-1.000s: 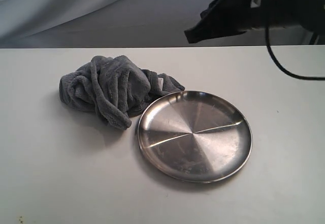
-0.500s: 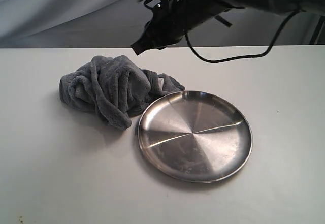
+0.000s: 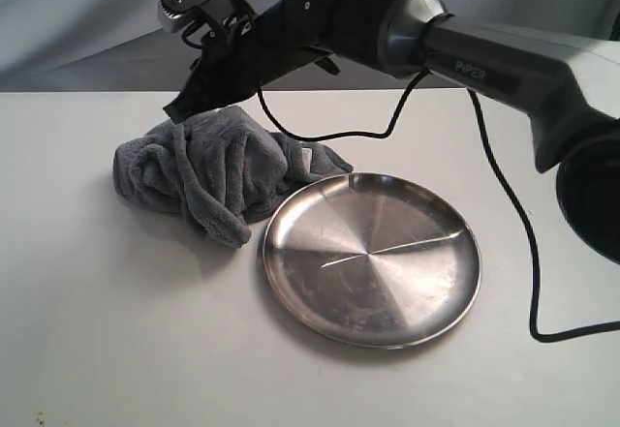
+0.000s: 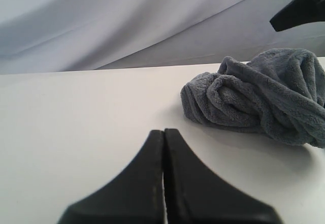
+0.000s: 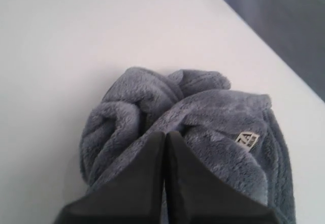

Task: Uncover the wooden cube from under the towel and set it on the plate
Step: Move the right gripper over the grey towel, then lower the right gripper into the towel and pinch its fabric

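Surface (image 3: 97,350): plain white, matte.
Backdrop (image 3: 87,11): draped pale grey cloth behind the surface.
Towel (image 3: 208,170): dark grey, bunched, left of the plate (image 3: 371,258), touching its rim.
Wooden cube: out of sight.
Right hand (image 3: 176,112): fingers pressed together, empty, at the towel's top; contact unclear.
Left hand (image 4: 163,132): pressed together, empty, apart from the towel.

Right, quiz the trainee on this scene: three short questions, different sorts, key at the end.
1. True or false: the round stainless steel plate holds nothing.
2. The right gripper points at: A the plate, B the dark grey plush towel, C neither.
3. Fill in: on the left gripper, the jaws are ___.
Key: 1 true; 2 B; 3 shut.
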